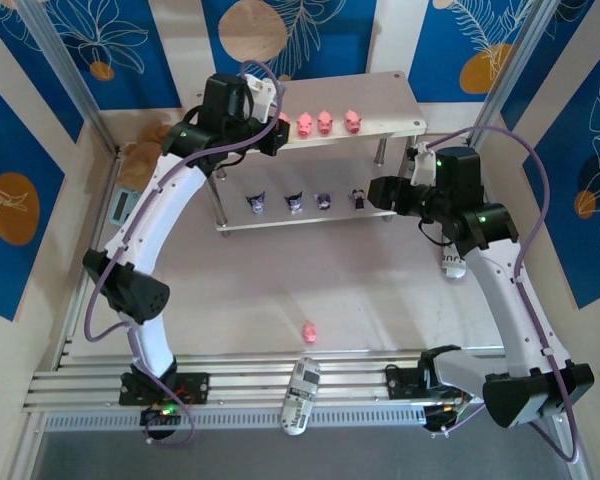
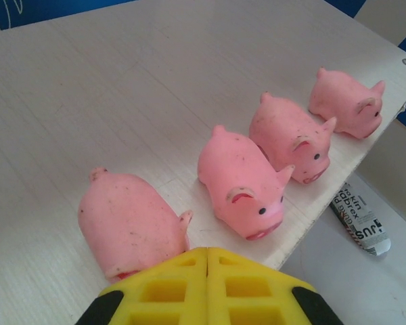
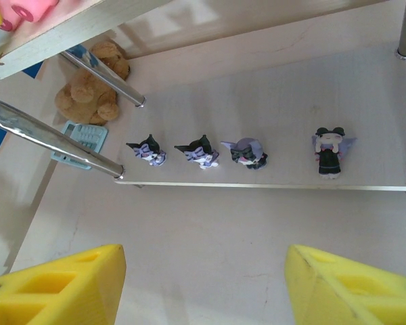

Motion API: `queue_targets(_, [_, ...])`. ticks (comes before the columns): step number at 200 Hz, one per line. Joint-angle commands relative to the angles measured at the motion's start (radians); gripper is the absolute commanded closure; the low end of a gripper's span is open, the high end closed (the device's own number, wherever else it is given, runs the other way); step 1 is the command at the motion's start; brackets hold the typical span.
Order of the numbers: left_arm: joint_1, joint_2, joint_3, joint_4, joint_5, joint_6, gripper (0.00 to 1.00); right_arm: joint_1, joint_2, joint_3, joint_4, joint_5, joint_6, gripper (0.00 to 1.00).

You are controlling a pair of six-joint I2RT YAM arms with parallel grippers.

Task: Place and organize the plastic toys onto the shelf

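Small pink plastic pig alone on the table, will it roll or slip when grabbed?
That pink pig looks tiny, so probably light. Matching pigs on the pale wooden shelf look rounded and smooth, so it may slip; most stand steadily, so rolling seems unlikely.

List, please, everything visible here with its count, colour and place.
shelf: one, pale wood, silver legs, back of the table
pigs: five, pink, four on the top tier, one on the table in front
figurines: four, purple-and-white, lower tier
teddy bear: one, brown, left of the shelf
calculator: one, light blue, beside the bear
printed packs: two, white, one at the table's near edge, one right of the shelf
left hand: one, yellow-tipped, shut, by the leftmost pig
right hand: one, yellow-tipped, open, facing the lower tier
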Motion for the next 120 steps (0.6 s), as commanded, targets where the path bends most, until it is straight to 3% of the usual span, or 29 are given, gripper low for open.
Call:
queue_targets(1, [-0.006, 0.014, 0.037, -0.018, -0.013, 0.027, 0.92, -0.007, -0.018, 0.001, -0.009, 0.004, -0.013, 0.36])
queue_targets(70, [-0.007, -0.048, 0.018, -0.021, -0.033, 0.024, 0.88, -0.012, -0.02, 0.002, -0.012, -0.001, -0.016, 0.36])
queue_targets(120, [-0.013, -0.247, -0.135, 0.054, -0.096, 0.037, 0.76, -0.01, -0.031, 0.009, -0.041, 0.005, -0.015, 0.35])
